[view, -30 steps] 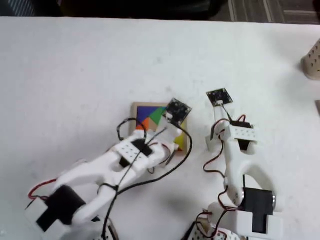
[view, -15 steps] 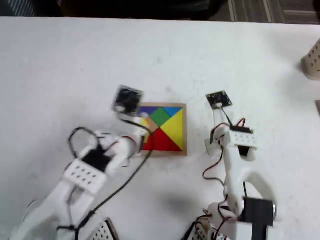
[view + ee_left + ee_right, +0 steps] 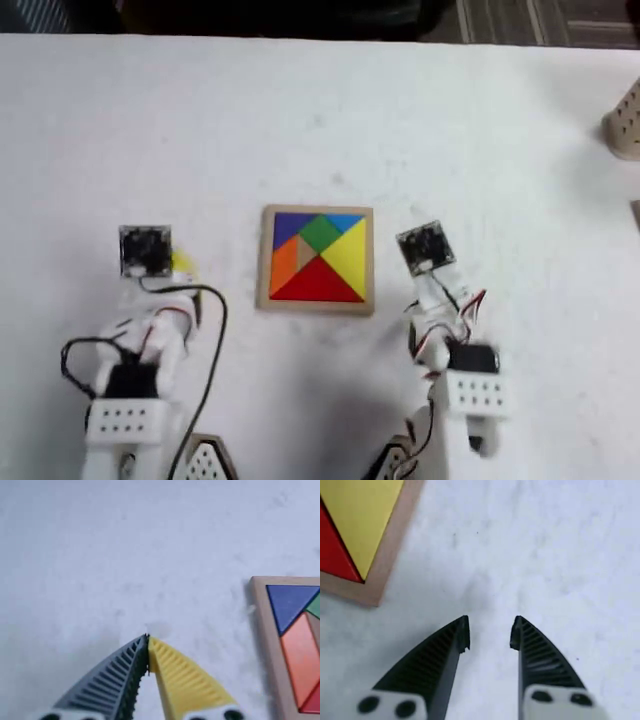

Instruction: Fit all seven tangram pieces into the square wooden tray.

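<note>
The left arm has swung off the tray and drawn back, so two arms now flank one square wooden tray (image 3: 265, 262). The left pincer (image 3: 147, 646), tips together, sits over bare counter (image 3: 300, 120). Seven tangram pieces (image 3: 320, 258) fill the tray mid-counter. The right pincer (image 3: 490, 630), tips slightly apart, hovers just right of it.

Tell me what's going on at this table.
The square wooden tray lies in the middle of the white table, filled with the coloured tangram pieces, with no gap showing. One arm sits on each side of it, touching nothing. The left gripper has its grey and yellow fingers shut on nothing. The right gripper has its black fingers open over bare table beside a corner of the tray.
</note>
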`<state>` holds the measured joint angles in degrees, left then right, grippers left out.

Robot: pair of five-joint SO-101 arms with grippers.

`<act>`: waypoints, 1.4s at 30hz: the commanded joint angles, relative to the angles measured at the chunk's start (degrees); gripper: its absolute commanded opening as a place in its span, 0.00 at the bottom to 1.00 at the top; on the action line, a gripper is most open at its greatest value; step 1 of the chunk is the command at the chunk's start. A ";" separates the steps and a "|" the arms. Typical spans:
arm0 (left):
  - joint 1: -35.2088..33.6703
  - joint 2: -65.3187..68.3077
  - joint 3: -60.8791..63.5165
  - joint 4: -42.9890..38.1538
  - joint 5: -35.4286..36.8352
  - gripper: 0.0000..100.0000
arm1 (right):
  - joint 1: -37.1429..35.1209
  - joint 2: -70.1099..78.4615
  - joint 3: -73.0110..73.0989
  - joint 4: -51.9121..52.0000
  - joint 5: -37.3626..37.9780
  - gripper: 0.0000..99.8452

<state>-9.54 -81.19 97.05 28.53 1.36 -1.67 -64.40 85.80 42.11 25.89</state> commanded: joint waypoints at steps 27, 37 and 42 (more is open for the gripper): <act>-9.80 -23.25 -0.09 45.27 -10.11 0.02 | -0.57 -35.65 11.25 27.38 0.35 0.14; -9.80 -23.34 -0.09 45.27 -10.11 0.02 | -0.66 -35.65 11.25 27.47 0.35 0.14; -9.98 -23.34 -0.09 45.27 -10.11 0.02 | -0.92 -35.65 11.25 27.65 0.44 0.14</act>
<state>-18.95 -103.69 97.32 73.36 -9.45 -2.02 -100.70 96.35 70.24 25.89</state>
